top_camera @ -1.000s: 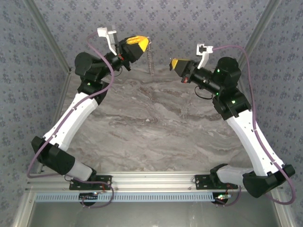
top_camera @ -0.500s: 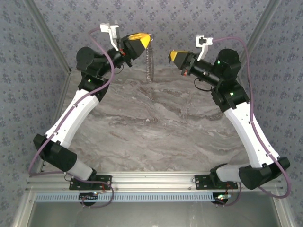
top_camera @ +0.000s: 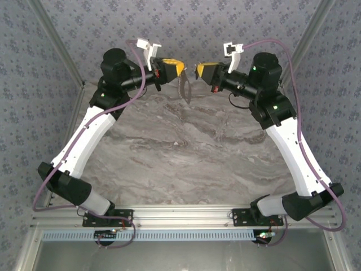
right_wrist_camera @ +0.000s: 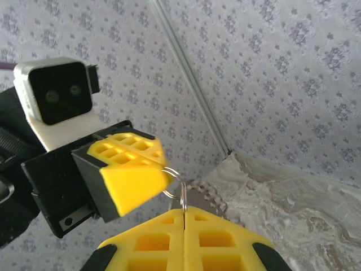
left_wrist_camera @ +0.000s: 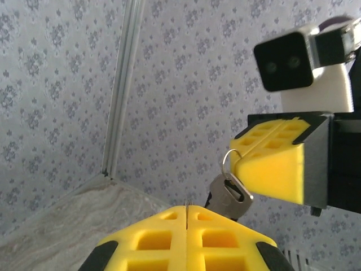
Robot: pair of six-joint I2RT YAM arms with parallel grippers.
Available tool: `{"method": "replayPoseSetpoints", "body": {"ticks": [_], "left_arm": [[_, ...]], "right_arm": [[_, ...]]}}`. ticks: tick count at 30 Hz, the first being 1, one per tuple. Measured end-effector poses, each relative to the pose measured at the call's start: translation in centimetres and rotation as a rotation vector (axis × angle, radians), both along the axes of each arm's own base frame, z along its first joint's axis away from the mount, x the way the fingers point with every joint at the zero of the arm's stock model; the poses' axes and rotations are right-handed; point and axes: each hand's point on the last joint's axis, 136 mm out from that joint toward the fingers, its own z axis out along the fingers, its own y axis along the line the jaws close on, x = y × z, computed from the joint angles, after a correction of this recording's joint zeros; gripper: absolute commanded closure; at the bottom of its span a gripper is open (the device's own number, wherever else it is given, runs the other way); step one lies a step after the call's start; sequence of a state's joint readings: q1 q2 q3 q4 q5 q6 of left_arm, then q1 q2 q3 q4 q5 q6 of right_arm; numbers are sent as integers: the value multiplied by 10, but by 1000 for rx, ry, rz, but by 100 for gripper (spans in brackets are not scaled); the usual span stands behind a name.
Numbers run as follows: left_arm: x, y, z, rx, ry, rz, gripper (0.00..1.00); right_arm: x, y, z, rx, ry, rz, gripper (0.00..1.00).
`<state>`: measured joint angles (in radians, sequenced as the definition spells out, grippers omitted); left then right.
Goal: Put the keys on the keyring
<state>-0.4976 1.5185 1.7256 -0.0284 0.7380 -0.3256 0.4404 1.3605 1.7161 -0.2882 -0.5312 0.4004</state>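
Grey flower-patterned walls [top_camera: 186,22] close in a marbled bench [top_camera: 180,147]. Both arms reach to its far edge and meet tip to tip above it.

From above, the left gripper [top_camera: 174,68] and right gripper [top_camera: 202,70] face each other, close together. The key [top_camera: 185,91] hangs at the tip of the right gripper, off the bench. Its long axis drops away from the fingertips, head up and blade down. At that range it reads as a dark sliver, and the ring is too fine to make out.

The left wrist view gives the detail. The key [left_wrist_camera: 230,195] is silver, with its head up and to the right. Its blade slants down to the left behind the left gripper [left_wrist_camera: 186,213]. The wire keyring [left_wrist_camera: 223,164] passes through the hole in the head and curls up to the tip of the right gripper [left_wrist_camera: 240,152].

The right wrist view shows the other side. The keyring [right_wrist_camera: 183,186] rises out of the seam of the right gripper [right_wrist_camera: 184,217], which is pressed together on it. The top of the loop reaches the tip of the left gripper [right_wrist_camera: 161,169]. The toothed edge [right_wrist_camera: 207,195] of a fob hanging from the left gripper slants down to the right, toward the bench corner [right_wrist_camera: 265,180].

The left gripper is also clamped flat. A thin sliver of metal shows at its seam, but I cannot tell which piece it is.
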Motion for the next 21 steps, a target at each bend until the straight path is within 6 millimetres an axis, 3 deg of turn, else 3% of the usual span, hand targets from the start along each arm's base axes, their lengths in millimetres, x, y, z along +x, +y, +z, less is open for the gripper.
{"method": "replayPoseSetpoints", "body": {"ticks": [9, 21], "left_arm": [[-5, -2, -12, 36, 27, -32, 100], [-13, 0, -5, 29, 14, -46, 100]], "right_arm": [[-9, 21, -7, -76, -14, 46, 100], [-8, 24, -21, -120, 7, 42, 100]]}}
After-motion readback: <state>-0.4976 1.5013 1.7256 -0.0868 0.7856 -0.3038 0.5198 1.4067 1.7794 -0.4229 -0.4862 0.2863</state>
